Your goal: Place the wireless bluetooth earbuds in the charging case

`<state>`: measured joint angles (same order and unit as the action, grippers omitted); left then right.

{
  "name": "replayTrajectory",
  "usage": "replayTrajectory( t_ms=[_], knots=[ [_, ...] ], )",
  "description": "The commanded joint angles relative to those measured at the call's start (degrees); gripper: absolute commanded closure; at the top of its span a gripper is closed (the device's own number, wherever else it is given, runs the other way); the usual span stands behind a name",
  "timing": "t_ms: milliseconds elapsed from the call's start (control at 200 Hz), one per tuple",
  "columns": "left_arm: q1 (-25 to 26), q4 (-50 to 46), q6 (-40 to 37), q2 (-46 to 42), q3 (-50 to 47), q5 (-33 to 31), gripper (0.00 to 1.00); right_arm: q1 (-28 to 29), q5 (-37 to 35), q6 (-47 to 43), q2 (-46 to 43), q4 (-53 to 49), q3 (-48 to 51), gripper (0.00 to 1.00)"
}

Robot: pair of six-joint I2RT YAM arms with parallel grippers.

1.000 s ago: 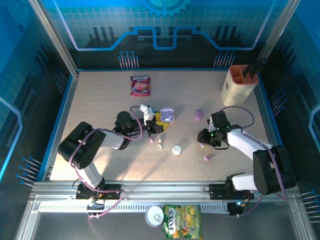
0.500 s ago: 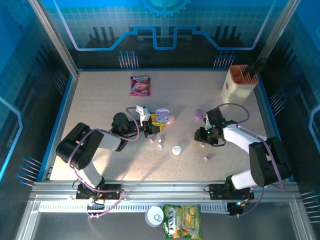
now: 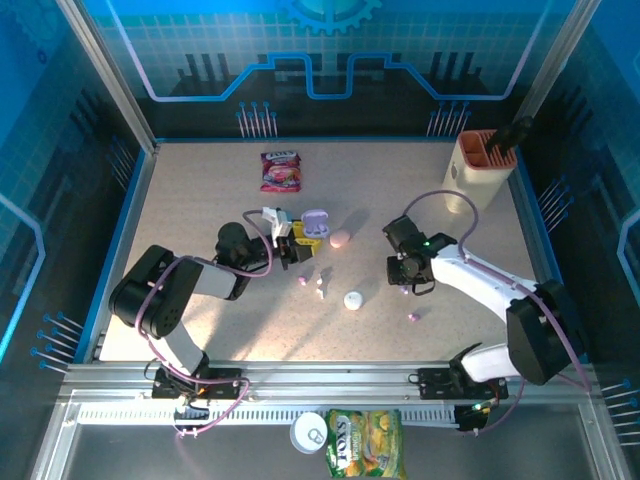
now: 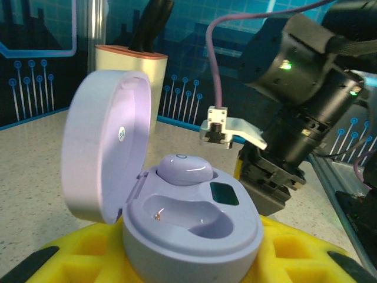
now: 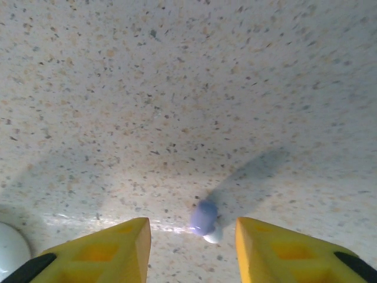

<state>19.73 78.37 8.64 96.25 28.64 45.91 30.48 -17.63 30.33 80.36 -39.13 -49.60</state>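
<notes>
Clamping: left hand on open charging case | right hand apart, straddling earbud | open table beyond

The open charging case runs off the left wrist view's bottom edge. The right wrist view crops a white rounded thing at its left edge; the purple earbud there is blurred.

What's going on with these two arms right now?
The left gripper holds an open purple charging case, one earbud seated in it and the other slot empty. The right gripper hangs with open jaws over a loose purple earbud lying on the table, not gripping it yet.
</notes>
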Motion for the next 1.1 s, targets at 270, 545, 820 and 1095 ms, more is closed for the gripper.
replayTrajectory(
  t_ms=[270,545,820,1095],
  knots=[
    [-2.14,1.96,-0.06,-1.42,0.89,3.28,0.63,9.27,-16.94,4.26,15.11,-11.93,-9.06,0.61],
    [-2.41,1.98,0.29,-1.25,1.29,3.77,0.63,9.94,-15.53,4.41,20.77,-11.06,-9.93,0.67],
    [-2.47,1.96,0.21,-0.72,1.53,3.84,0.63,10.25,-15.03,4.96,22.38,-12.05,-9.59,0.72],
    [-2.49,1.96,0.18,-0.61,1.66,3.88,0.63,10.56,-15.42,6.24,20.72,-14.30,-9.43,0.75]
  ],
)
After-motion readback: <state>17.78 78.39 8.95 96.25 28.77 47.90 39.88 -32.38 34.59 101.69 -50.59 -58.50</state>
